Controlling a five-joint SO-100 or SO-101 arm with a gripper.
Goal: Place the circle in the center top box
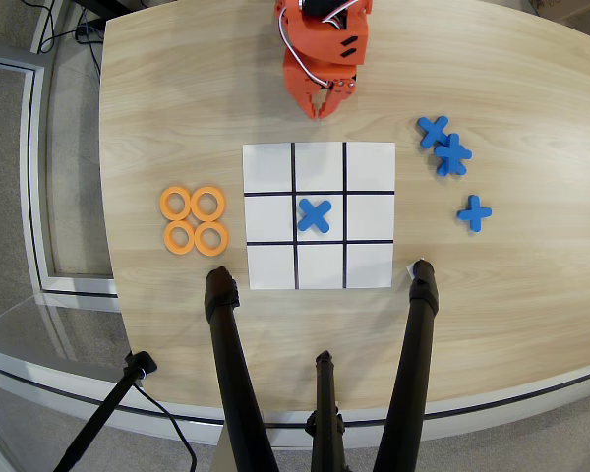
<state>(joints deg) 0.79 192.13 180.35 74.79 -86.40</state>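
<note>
Several flat orange foam circles point(194, 220) lie clustered on the wooden table, left of the paper grid point(370, 167) in the overhead view. The center top box point(321, 265) is the white middle cell of the grid row nearest the arm's base, which is the highest row in this view, and it holds nothing. A blue X piece point(315, 215) lies in the grid's central cell. My orange gripper point(322, 110) hangs just beyond the grid's upper edge, its fingers together and holding nothing, far from the circles.
Three blue X pieces point(453, 154) lie on the table right of the grid. Black tripod legs point(226, 354) reach over the table's near edge below the grid. The table's curved edge point(106, 197) runs close to the left of the circles.
</note>
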